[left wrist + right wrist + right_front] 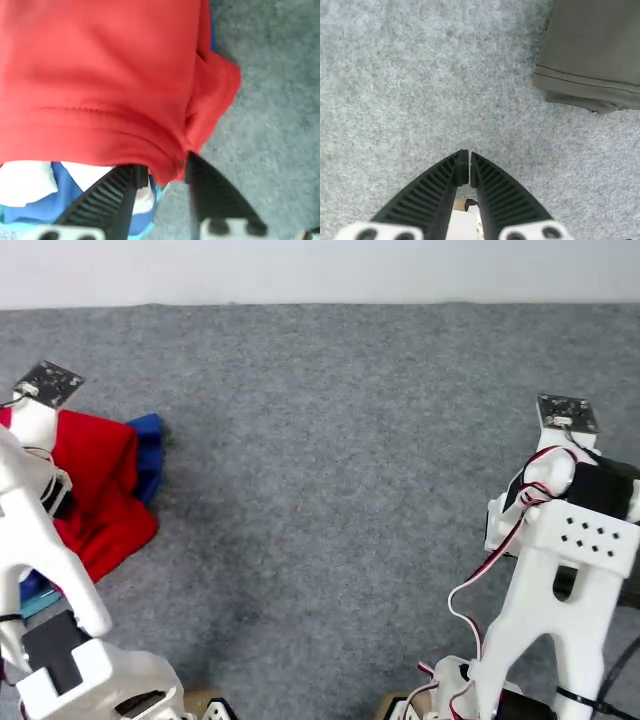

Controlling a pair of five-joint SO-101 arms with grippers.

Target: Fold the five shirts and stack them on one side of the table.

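From above, the grey-carpeted bench [350, 490] runs back to a white wall [320, 270]. At the bench's left edge a red shirt [100, 490] lies on a blue shirt [148, 455], whose edge shows along its far right side. A strip of teal cloth [40, 605] shows at the near end. The left arm [40, 540] stands over this pile and covers its left part. The right arm [560, 580] stands at the right edge, with red and white wires looping down its side.

At the left wrist, the left gripper [167, 167] is closing on the red shirt's folded hem corner, and the creases run towards the jaws. Under the hem lie white cloth [25, 182], blue and teal layers. Bare bench shows beside the pile.

At the right wrist, the right gripper [469, 160] is closed on nothing, its ribbed tips touching above bare bench. A folded olive shirt [595, 50] lies nearby, apart from the claw.
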